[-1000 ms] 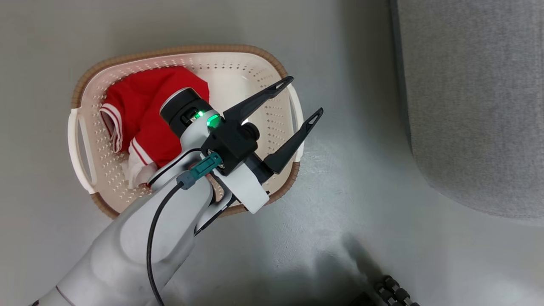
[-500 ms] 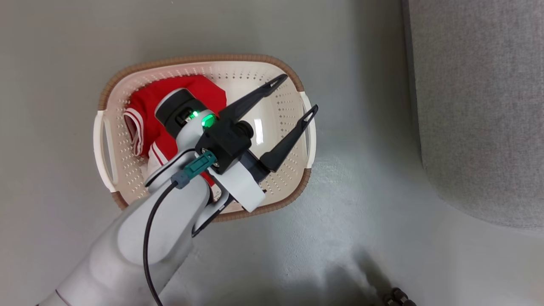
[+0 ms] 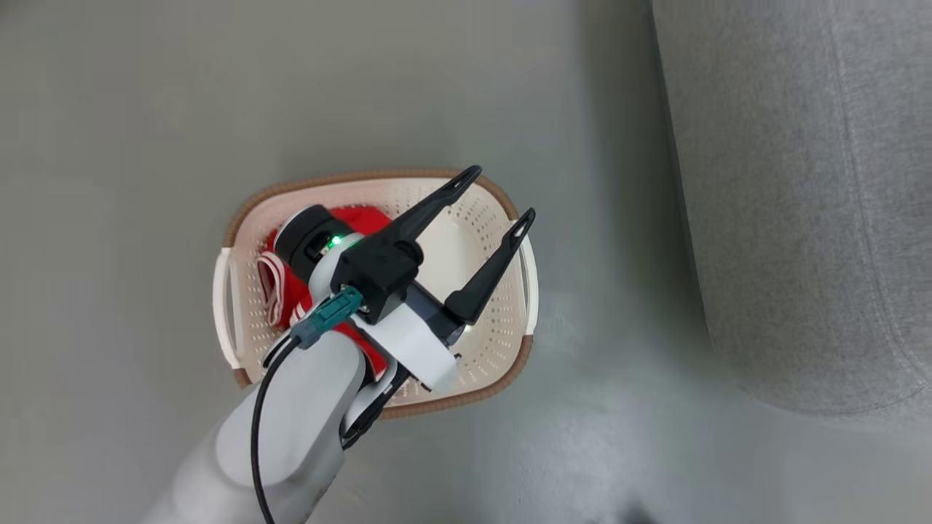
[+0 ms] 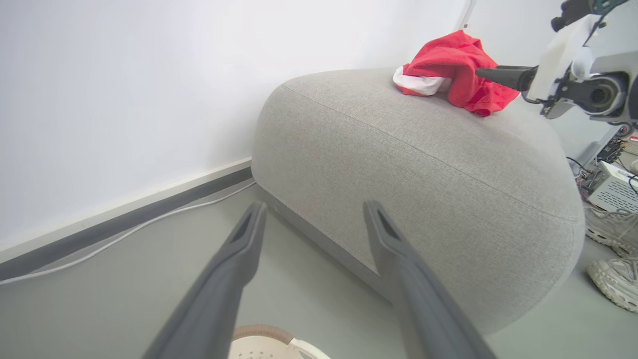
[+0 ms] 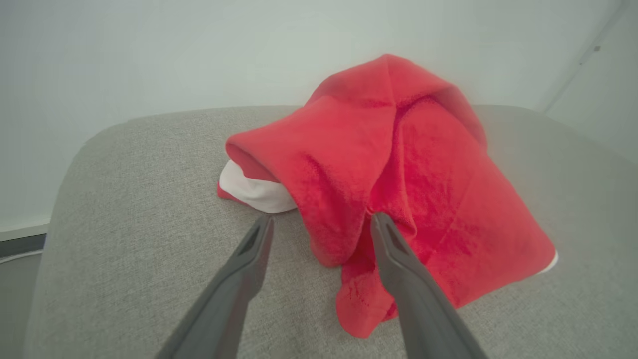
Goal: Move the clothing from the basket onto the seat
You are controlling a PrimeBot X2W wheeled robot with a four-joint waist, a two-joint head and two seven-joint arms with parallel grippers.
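Clothing (image 3: 357,217) is waiting in the basket (image 3: 495,342), with the left tool (image 3: 501,193) hovering above it, spread wide and gripping nothing. 1 red garment (image 5: 398,174) is already lying on the seat (image 5: 124,199), the right tool (image 5: 323,220) parted at its edge, so I'm judging roughly half remaining.

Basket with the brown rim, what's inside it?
Inside the cream perforated plastic basket lies red clothing with white stripes. The left gripper and its pale forearm cover part of it, so the rest is hidden.
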